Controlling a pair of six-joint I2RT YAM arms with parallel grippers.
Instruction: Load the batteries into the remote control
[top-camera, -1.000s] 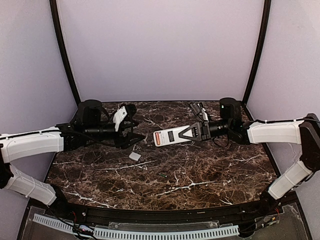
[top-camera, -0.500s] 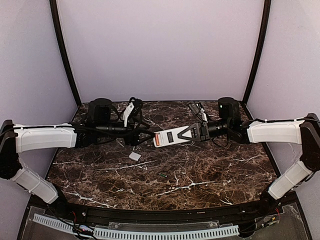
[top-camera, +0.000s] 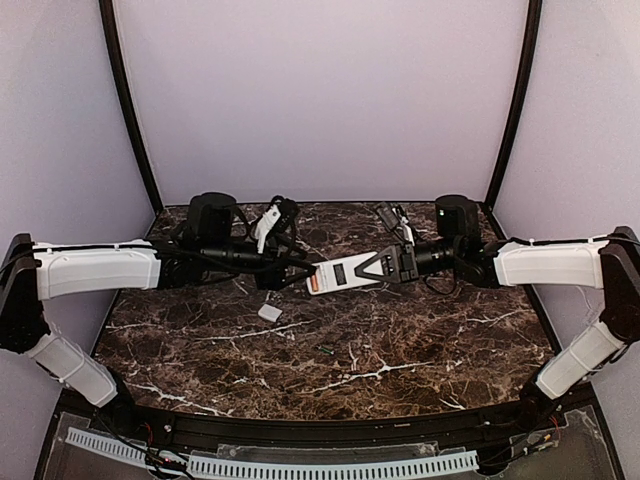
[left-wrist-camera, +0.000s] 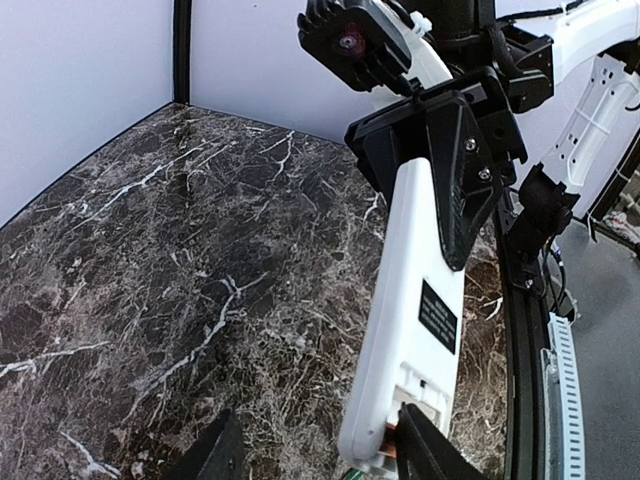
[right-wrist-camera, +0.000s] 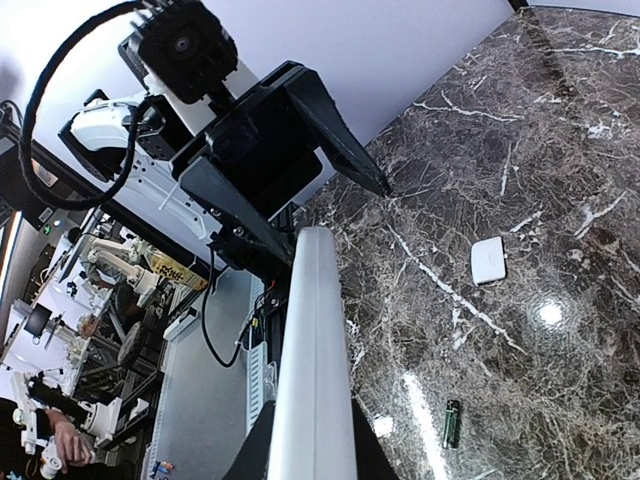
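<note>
Over the table (top-camera: 420, 350), the right tool (top-camera: 378, 266) clamps the remote control (top-camera: 340, 273) by one end, off the surface. The left tool (left-wrist-camera: 315, 455) straddles the remote's free end, fingers apart and gripping nothing, beside an orange battery (left-wrist-camera: 385, 440) showing there. A sideways nudge could twist the remote or pop that battery out. A spare battery (top-camera: 326, 349) lies on the table near the remote.

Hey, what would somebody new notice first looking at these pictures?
The white remote control stands out first. The right gripper holds it above the middle of the dark marble table, and the left gripper is open at its free end. On the marble below lie a small white piece and, nearer the front edge, a lone battery.
</note>
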